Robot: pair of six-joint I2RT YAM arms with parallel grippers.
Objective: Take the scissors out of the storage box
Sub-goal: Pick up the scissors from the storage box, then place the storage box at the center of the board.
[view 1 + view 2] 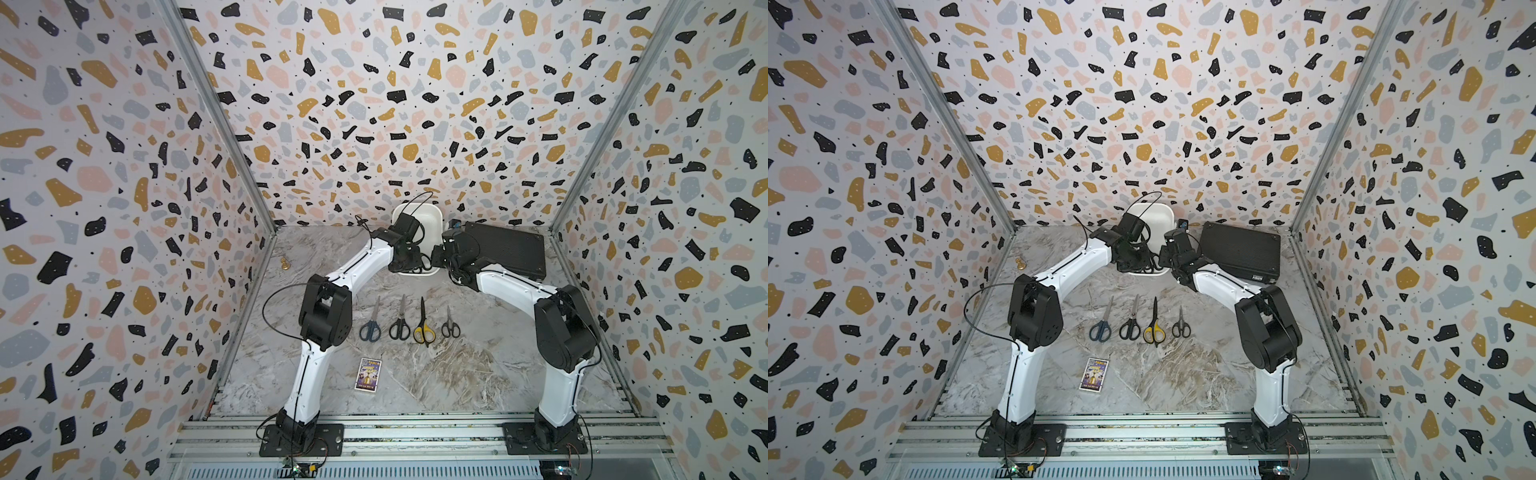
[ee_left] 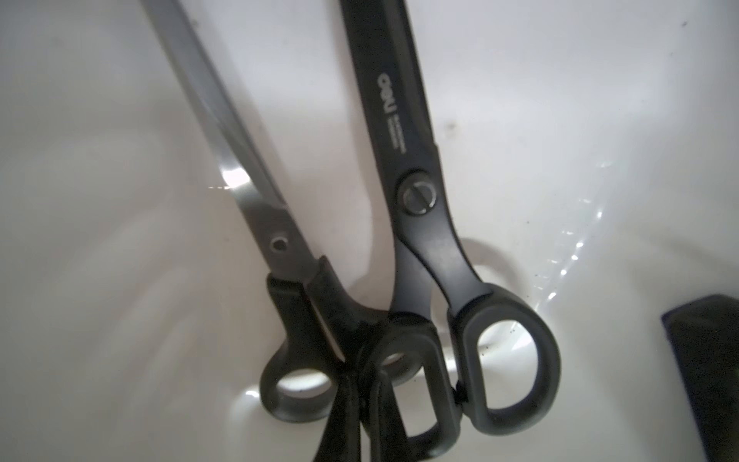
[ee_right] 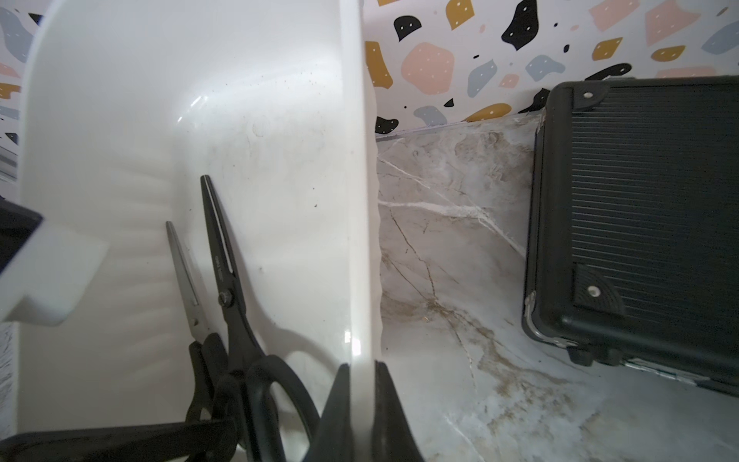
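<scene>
Nearest the rail, a small printed card (image 1: 366, 375) is laid flat on the marble-patterned table (image 1: 478, 374). Just beyond it, four scissors are set out in a row with blades pointed away, as seen in both top views: a dark blue-handled pair (image 1: 370, 330), a black-handled pair (image 1: 400, 327), a yellow-and-black pair (image 1: 423, 332) and a small black pair (image 1: 450, 327). Each is kept apart from its neighbour.

Farther back, by the left wall, a small gold chess pawn (image 1: 284, 264) is stood upright (well apart from everything else). At the far edge the white storage box (image 1: 432, 214) is placed, with a black ribbed case (image 1: 511, 249) near its right side.

Two pairs are seen inside the box, laid along its floor: silver-bladed scissors (image 2: 256, 208) and black-bladed scissors (image 2: 420, 200). The left gripper (image 2: 362, 432) is lowered into the box, and its fingers are brought together on the overlapping handles (image 2: 384, 360) of these two. Which pair is actually pinched cannot be told. The right gripper (image 3: 362, 412) is clamped on the box's right-hand wall, one finger inside the rim and one outside.
</scene>
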